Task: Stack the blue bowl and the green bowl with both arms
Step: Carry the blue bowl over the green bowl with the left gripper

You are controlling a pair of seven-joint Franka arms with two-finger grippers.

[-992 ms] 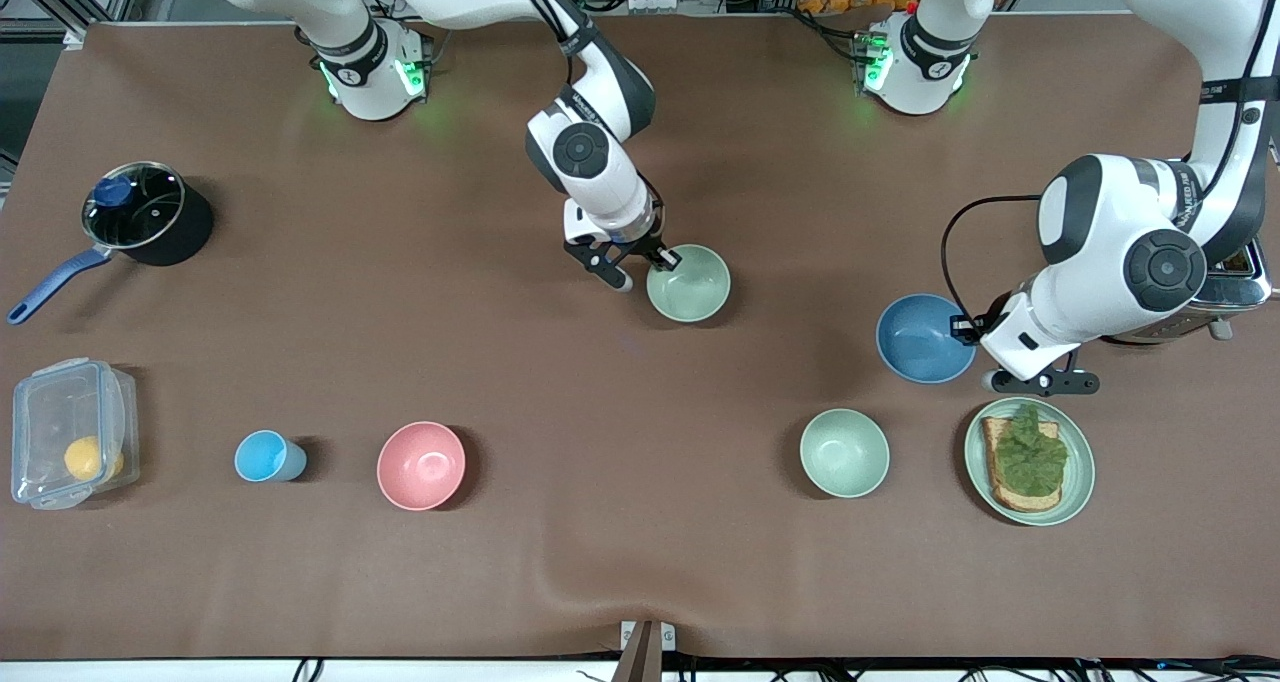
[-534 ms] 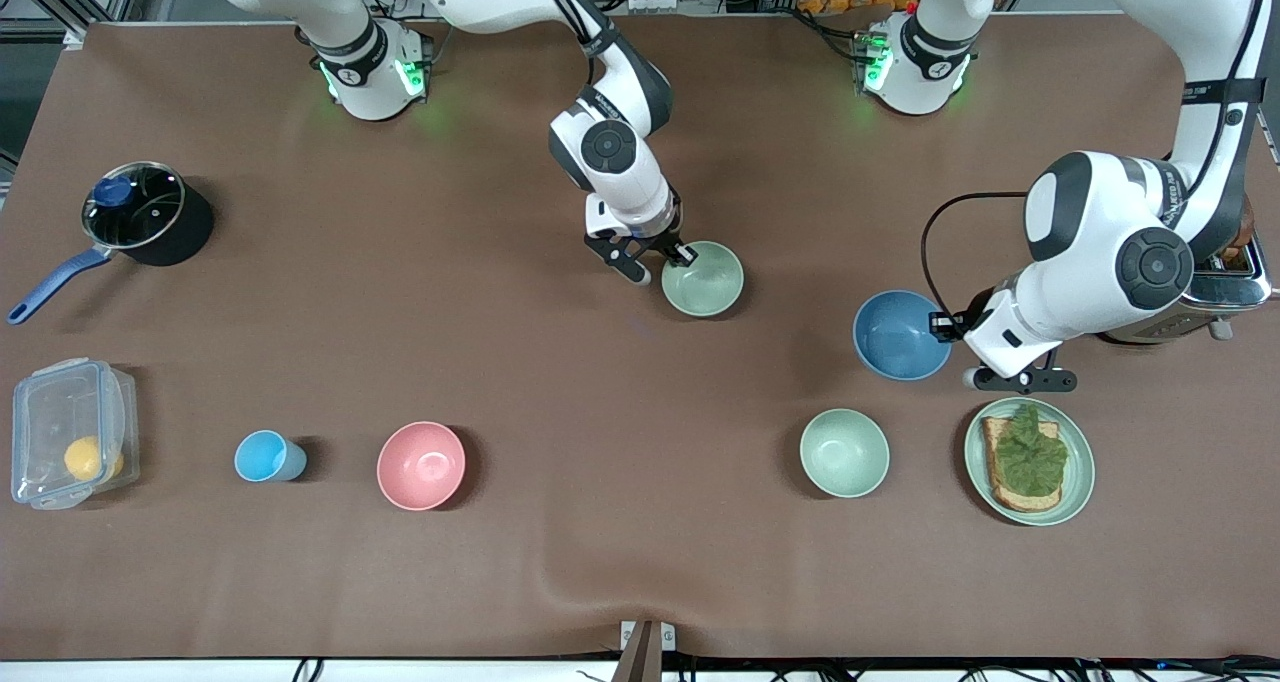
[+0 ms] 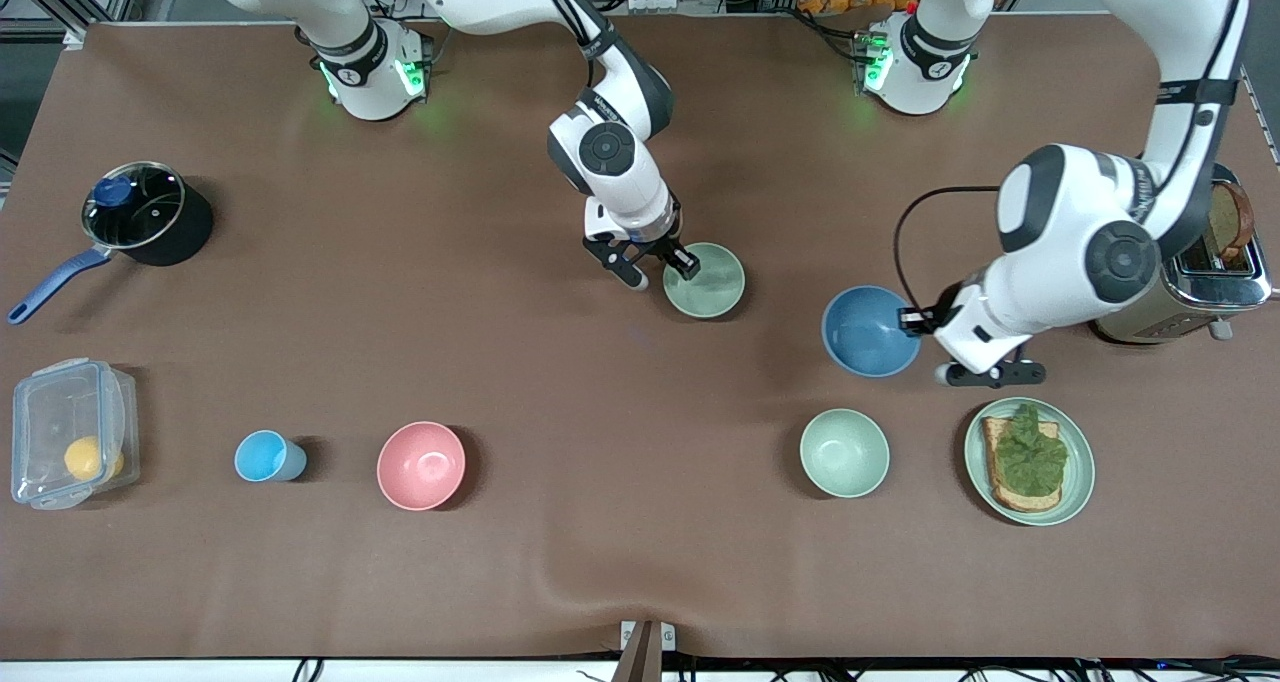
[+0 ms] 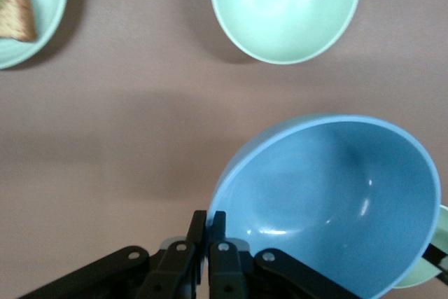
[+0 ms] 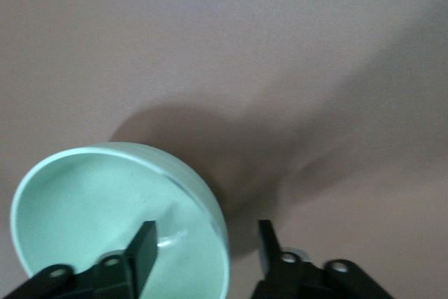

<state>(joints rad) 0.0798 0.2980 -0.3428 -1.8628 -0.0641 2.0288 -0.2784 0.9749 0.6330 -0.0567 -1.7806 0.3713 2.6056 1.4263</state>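
Two arms over the brown table point(image 3: 300, 582). Left gripper point(image 3: 912, 320) clamped tight on the rim of the blue bowl point(image 3: 868, 330), holding it tilted above the cloth, with the mint bowl point(image 3: 844, 452) nearer the front camera. Right gripper point(image 3: 672, 265) at the green bowl point(image 3: 706, 281) mid-table: fingers point(image 5: 143, 246) spread, straddling the rim without pinching it, one inside, one outside. Green plate with toast point(image 3: 1078, 482) just beside the mint bowl, toward the left arm's end.
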